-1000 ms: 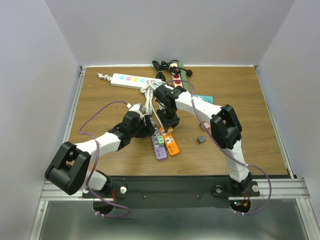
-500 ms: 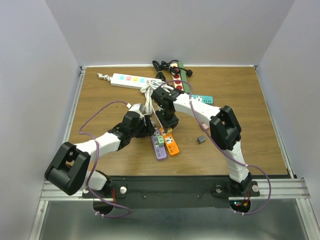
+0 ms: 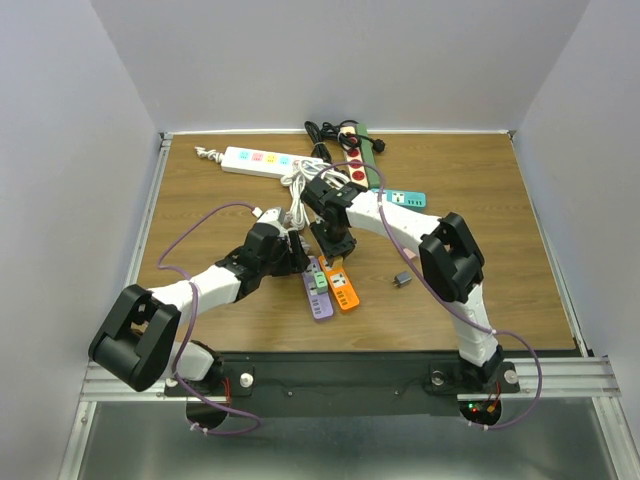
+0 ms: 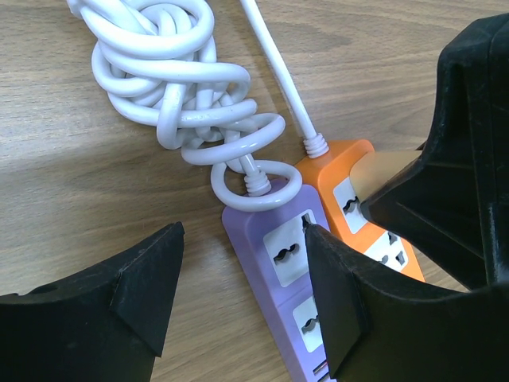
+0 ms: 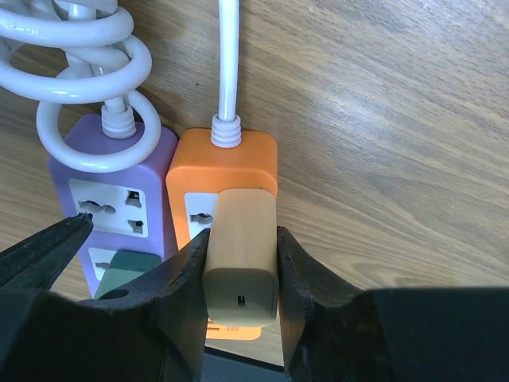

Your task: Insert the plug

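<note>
R hand (image 5: 240,274): closed on plug (image 5: 242,239), fingers pinching its two long sides, directly over orange strip (image 5: 227,159).
Plug: tan block, sits on orange strip's socket nearest the cord end. Prongs hidden, looks seated or close to it, can't confirm.
Orange strip: flat on worktop (image 3: 480,200), white cord leaving its far end.
Purple strip (image 5: 103,171): parallel to orange strip, touching its left side. Green plug (image 5: 127,270) on it, further from the cord end.
L hand (image 4: 242,270): open, fingers wide apart, straddling purple strip's cord end just left of orange strip. Gripping nothing.
Cord coil (image 4: 175,72): white knotted bundle beyond orange strip's cord end, off to the left.
Grey adapter (image 3: 402,279): loose on worktop, right of orange strip, apart from it.
White strip (image 3: 255,160): back-left of orange strip, well apart.
</note>
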`<state>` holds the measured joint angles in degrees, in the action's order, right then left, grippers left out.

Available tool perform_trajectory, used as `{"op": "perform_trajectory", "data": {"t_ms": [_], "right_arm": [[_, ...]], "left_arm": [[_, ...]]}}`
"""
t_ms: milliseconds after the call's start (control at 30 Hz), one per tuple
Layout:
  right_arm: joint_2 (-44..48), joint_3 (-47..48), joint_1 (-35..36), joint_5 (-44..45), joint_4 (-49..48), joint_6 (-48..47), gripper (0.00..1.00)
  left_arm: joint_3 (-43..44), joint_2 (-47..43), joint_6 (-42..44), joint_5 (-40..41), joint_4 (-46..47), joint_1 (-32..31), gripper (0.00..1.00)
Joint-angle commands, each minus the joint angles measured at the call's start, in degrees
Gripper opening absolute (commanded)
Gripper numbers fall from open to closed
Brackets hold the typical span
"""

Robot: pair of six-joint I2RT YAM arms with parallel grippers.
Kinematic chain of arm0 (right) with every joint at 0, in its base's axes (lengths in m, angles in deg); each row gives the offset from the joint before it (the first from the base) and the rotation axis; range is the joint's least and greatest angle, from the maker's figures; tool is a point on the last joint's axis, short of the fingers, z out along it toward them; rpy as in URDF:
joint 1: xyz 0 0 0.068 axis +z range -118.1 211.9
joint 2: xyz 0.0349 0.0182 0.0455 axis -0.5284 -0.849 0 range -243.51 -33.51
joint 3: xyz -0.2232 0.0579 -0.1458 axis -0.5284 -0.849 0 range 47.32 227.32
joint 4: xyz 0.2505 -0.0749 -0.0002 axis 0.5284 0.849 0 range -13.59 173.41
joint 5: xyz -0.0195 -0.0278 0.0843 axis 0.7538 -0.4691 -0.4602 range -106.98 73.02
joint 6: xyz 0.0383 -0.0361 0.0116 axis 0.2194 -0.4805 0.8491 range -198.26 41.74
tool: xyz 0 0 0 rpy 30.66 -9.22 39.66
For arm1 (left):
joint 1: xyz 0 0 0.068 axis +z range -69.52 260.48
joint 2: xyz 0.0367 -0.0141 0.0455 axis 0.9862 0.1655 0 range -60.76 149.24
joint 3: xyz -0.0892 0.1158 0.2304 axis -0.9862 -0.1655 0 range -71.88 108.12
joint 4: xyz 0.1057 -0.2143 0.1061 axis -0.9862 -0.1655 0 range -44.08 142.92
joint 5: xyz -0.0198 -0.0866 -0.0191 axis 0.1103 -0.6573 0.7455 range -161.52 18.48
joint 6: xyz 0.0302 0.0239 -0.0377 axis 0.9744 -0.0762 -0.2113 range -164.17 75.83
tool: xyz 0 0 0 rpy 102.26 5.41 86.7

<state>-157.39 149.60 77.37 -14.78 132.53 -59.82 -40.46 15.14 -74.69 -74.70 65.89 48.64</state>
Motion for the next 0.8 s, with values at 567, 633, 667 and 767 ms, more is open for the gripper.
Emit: {"op": "perform_trajectory", "data": {"t_ms": [567,633,667,767], "right_arm": [[1.0,-1.0,0.6,5.5,-6.5,1.8,0.67],[2.1,0.1,0.6,7.7,-6.5,2.0,0.72],[2.5,0.3,0.7,8.2,-6.5,2.0,0.73],[5.1,0.4,0.6,8.4,-6.7,2.1,0.76]], "left_arm": [[0.5,-5.5,0.7,1.2,-1.0,-0.3,0.77],[0.7,-6.5,1.1,2.0,-1.5,-0.3,0.78],[0.8,-7.1,1.2,2.5,-1.7,-0.3,0.79],[1.9,-8.3,2.4,4.7,-2.7,-0.3,0.80]]}}
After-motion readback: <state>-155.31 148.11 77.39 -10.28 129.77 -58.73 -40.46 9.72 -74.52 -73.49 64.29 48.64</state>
